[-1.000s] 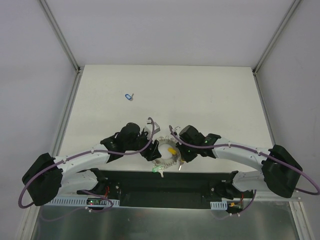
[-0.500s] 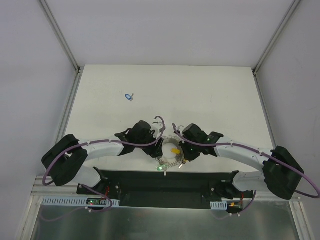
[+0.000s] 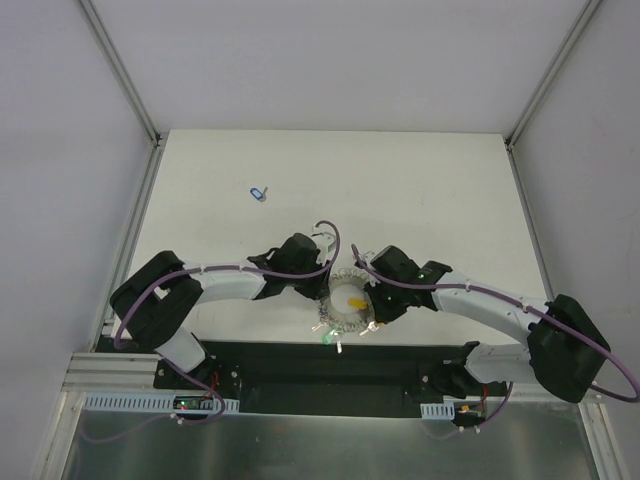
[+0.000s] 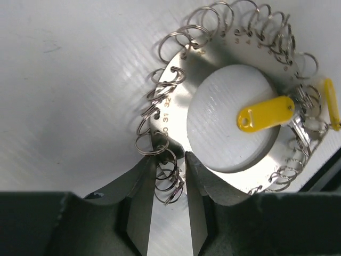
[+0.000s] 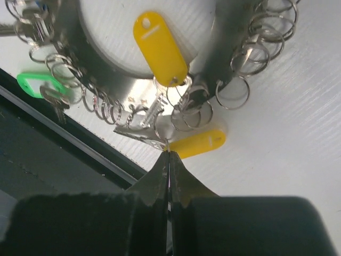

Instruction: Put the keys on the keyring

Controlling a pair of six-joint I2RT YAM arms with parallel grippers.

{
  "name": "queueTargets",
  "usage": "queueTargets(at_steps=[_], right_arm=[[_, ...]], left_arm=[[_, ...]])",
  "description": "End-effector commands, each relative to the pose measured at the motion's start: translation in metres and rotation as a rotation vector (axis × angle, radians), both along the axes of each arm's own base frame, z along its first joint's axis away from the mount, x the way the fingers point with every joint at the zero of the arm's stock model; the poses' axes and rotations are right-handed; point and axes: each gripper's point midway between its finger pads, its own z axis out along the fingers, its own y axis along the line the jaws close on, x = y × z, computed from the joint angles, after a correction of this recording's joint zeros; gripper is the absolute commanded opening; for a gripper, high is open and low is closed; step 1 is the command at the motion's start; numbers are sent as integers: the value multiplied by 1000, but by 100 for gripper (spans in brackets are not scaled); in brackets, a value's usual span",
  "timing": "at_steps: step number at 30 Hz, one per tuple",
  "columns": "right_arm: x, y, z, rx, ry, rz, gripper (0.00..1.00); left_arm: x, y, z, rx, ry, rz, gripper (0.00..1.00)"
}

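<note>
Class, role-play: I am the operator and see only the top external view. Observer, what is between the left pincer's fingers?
Observer: Left pincer straddles silvery wire loops on the rim of the flat grey metal disc keyring, jaws apart.
Operator: And the right pincer?
Observer: Right pincer is shut, its tips beside an oval yellow plastic tag lying just beyond the rim.
Operator: Any markings on the disc?
Observer: Small numbers are printed beside the loops.
</note>
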Motion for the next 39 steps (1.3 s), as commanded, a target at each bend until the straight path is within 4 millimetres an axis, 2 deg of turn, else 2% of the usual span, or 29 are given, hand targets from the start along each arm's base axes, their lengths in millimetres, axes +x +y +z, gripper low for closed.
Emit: queueTargets(at_steps=[1,4,8,12,14,17,20,21,23,24,25,26,27,28,29,30,31,33,36,39], right_arm=[[-7,4,15,29,36,33,1],[-4,16,19,59,56,38,2],[3,34,20,98,71,36,2],[9,46,25,115,76,50,11],[14,43,27,94,48,40,17],[31,41,42,84,-51,13,22],[51,48,58,107,-146,-17,27],[55,50,58,109,-158,-18,28],[68,58,65,126,-198,-34,29],[72,61,65,124,-205,-38,29],[77,64,61,110,-203,-41,30],[84,72,66,127,-220,-42,30],[88,76,67,132,-224,-43,30],[91,80,59,116,-214,-44,30],[98,89,65,139,-229,-44,30],[100,94,63,138,-224,-39,31],[102,96,54,113,-214,-40,31],[107,104,52,106,-214,-41,31],[111,110,40,83,-198,-62,31],[117,109,30,44,-217,-77,31]], left_arm=[[17,54,-31,213,8,163,28],[32,77,-33,223,29,248,28],[51,96,-31,227,17,297,28],[62,92,-17,193,-23,275,32],[63,87,-8,164,-38,262,34],[63,83,11,105,-75,255,41],[62,83,38,49,-145,257,48],[62,84,56,15,-192,262,50],[64,90,75,-6,-260,276,56],[63,93,95,-41,-319,282,58],[62,95,105,-55,-355,286,61],[63,100,114,-52,-397,287,65],[60,104,131,-76,-446,289,67],[57,107,139,-85,-470,284,70],[58,114,145,-63,-506,295,72],[54,119,156,-72,-541,293,74],[53,122,162,-63,-570,283,75],[48,130,176,-65,-620,284,78],[44,140,186,-33,-688,266,79],[45,150,178,31,-722,262,79]])
